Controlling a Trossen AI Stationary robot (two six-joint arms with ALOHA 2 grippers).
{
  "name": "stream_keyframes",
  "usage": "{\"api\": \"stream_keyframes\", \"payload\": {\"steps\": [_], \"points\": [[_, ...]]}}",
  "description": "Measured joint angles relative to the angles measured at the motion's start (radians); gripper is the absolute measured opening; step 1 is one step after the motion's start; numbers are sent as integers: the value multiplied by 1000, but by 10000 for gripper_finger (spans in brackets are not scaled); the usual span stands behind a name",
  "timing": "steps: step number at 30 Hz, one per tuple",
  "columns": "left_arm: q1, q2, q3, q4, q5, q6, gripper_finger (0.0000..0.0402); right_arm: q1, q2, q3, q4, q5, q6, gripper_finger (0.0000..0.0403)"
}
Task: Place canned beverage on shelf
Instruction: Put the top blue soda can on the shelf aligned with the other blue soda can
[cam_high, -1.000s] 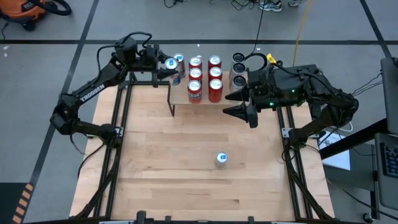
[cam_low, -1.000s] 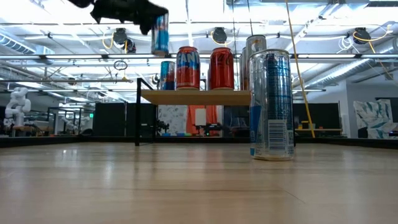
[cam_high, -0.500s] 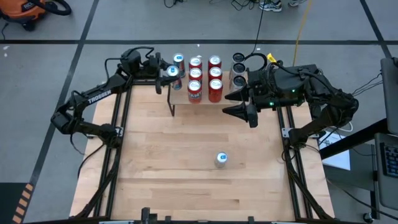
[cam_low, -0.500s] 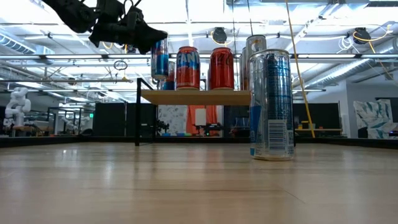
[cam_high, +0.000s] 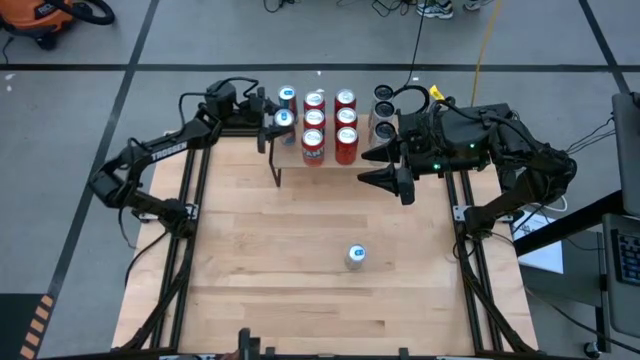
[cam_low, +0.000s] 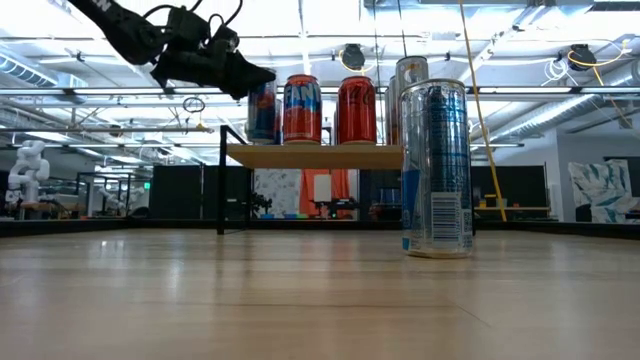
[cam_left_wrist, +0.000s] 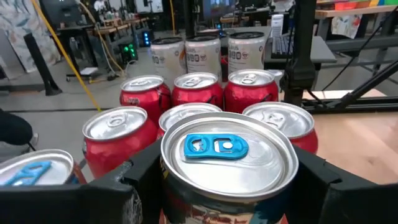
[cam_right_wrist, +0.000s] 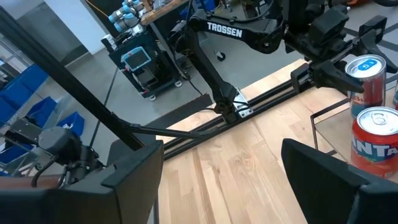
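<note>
In the high view, the left gripper (cam_high: 277, 120) was closed around a canned beverage (cam_high: 283, 119) at the left end of the shelf (cam_high: 290, 152); the can stood upright, its long axis vertical, its silver lid with a blue tab facing up; beside it stood rows of red cans (cam_high: 345, 146), and a lone can (cam_high: 355, 256) stood far away on the wooden table (cam_high: 260, 250); the right gripper (cam_high: 383, 165) waited near the right end of the shelf, its fingers apart and holding nothing; white letters "TROSSEN" showed on the left arm.

In the low view, the left gripper (cam_low: 248, 82) held the can (cam_low: 262, 112) upright, level with the red cans (cam_low: 301, 109) on the light wooden top of the shelf (cam_low: 312, 155) with thin black legs; I cannot tell if its base touched the top.

In the left wrist view, the dark fingers (cam_left_wrist: 99, 196) pressed both sides of the can (cam_left_wrist: 227, 163); its round metal lid was smooth and shiny.

In the right wrist view, the right fingers (cam_right_wrist: 134, 180) stood wide apart; "TROSSEN" was readable on the far arm, and part of "FANTA" on a red can (cam_right_wrist: 375, 140).
</note>
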Motion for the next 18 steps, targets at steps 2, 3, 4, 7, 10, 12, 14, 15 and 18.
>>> {"api": "stream_keyframes", "payload": {"steps": [2, 3, 4, 7, 10, 12, 14, 15, 18], "points": [[0, 8, 0, 17, 0, -2, 237, 0, 0, 0, 0, 0, 0, 304], [0, 12, 0, 18, -1, -1, 237, 0, 0, 0, 0, 0, 0, 304], [0, 16, 0, 15, -5, -1, 237, 0, 0, 0, 0, 0, 0, 304], [0, 27, 0, 15, -7, 3, 237, 0, 0, 0, 0, 1, 0, 304], [0, 39, 0, 13, -9, 4, 237, 0, 0, 0, 0, 1, 0, 304], [0, 42, 0, 13, -10, 4, 237, 0, 0, 0, 0, 5, 0, 304], [0, 46, 0, 14, -10, 5, 237, 0, 0, 0, 0, 5, 1, 304], [0, 47, 0, 14, -10, 5, 237, 0, 0, 0, 0, 5, 2, 304], [0, 47, 0, 11, -12, 25, 237, 0, 0, 0, 0, 5, 2, 304]]}}
